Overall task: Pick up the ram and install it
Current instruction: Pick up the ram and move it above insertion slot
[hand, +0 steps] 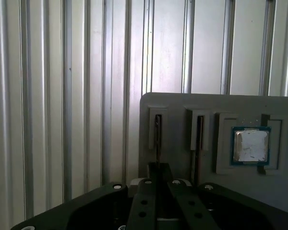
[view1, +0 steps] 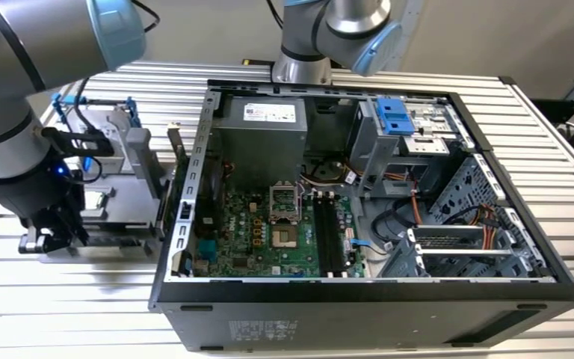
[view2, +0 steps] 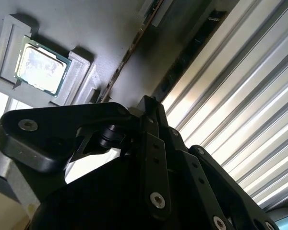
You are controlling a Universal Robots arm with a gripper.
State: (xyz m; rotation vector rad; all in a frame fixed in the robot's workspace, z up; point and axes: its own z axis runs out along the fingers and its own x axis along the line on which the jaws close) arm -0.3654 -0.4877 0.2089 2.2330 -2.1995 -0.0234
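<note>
The gripper (hand: pixel 159 172) is positioned directly over the ram (hand: pixel 157 136), which is stood on edge in a slot of the grey tray (hand: pixel 177 103). The gripper is closed. A processor (hand: pixel 250 145) is seated in the same tray.

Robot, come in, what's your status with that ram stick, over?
Gripper low over the grey holder tray, outside the computer case. Ram on edge in a tray slot, right at the gripper's tip, not lifted. Nothing blocking it.

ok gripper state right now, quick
Gripper: closed; it is at the ram standing on edge in the grey holder.
</note>
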